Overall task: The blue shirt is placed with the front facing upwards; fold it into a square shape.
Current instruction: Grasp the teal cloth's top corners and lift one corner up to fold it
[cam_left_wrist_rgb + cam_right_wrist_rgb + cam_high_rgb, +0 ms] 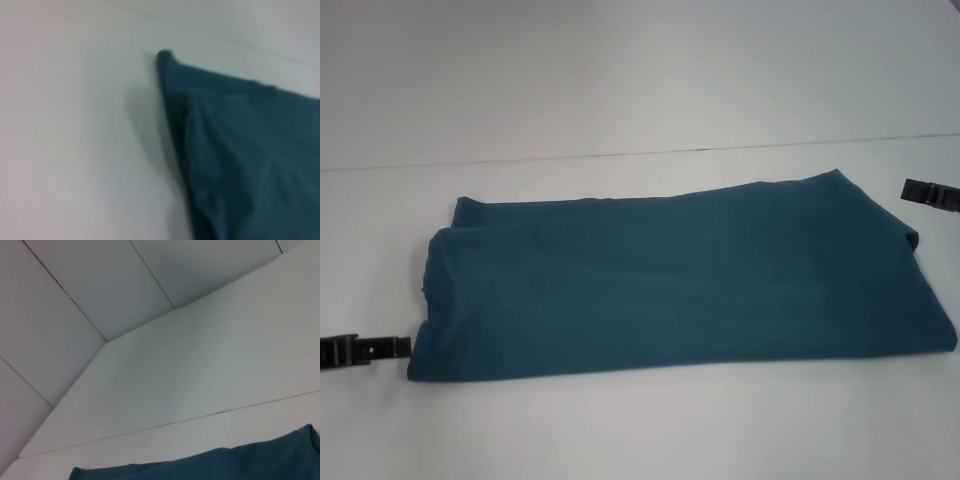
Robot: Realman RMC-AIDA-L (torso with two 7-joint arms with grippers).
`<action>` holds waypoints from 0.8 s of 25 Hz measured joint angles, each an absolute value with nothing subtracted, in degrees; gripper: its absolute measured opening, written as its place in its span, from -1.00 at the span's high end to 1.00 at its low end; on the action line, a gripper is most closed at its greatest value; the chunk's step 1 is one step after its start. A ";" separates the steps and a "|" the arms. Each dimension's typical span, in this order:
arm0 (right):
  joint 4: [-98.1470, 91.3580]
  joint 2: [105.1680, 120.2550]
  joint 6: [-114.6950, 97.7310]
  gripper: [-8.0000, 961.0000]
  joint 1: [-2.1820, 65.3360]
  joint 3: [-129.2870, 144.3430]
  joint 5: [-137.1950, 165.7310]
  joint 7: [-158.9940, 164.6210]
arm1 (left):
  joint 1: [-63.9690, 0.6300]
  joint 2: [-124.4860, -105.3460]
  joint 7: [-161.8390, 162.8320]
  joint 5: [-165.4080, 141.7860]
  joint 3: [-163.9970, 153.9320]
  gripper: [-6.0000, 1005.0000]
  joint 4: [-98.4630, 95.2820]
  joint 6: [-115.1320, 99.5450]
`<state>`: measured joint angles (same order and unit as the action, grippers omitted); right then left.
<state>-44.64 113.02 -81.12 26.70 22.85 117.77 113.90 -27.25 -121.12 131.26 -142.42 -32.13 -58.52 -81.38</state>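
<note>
The blue shirt [670, 280] lies folded into a wide teal band across the white table, plain side up, with no print showing. Its corner fills part of the left wrist view [235, 150], and its far edge shows low in the right wrist view [210, 467]. My left gripper [380, 349] is at the left edge of the head view, right beside the shirt's near left corner. My right gripper [930, 193] pokes in at the right edge, just off the shirt's far right corner. Only the dark tips of both show.
The white table [620, 100] stretches around the shirt, with a thin seam line [620, 155] running across behind it. White wall panels [100, 285] rise beyond the table's far edge.
</note>
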 joint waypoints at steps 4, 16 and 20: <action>-44.64 112.96 -81.13 -0.87 26.47 22.85 117.77 113.89 | -27.34 -121.11 131.93 -144.35 -32.20 -0.38 -58.46 -81.54; -44.64 112.84 -81.26 -0.87 26.14 22.85 117.77 113.97 | -29.07 -121.02 133.88 -146.96 -33.08 -0.38 -55.32 -83.83; -44.64 112.85 -81.29 -0.87 26.01 22.85 117.77 113.99 | -30.22 -120.68 134.11 -147.17 -33.14 -0.38 -53.39 -83.57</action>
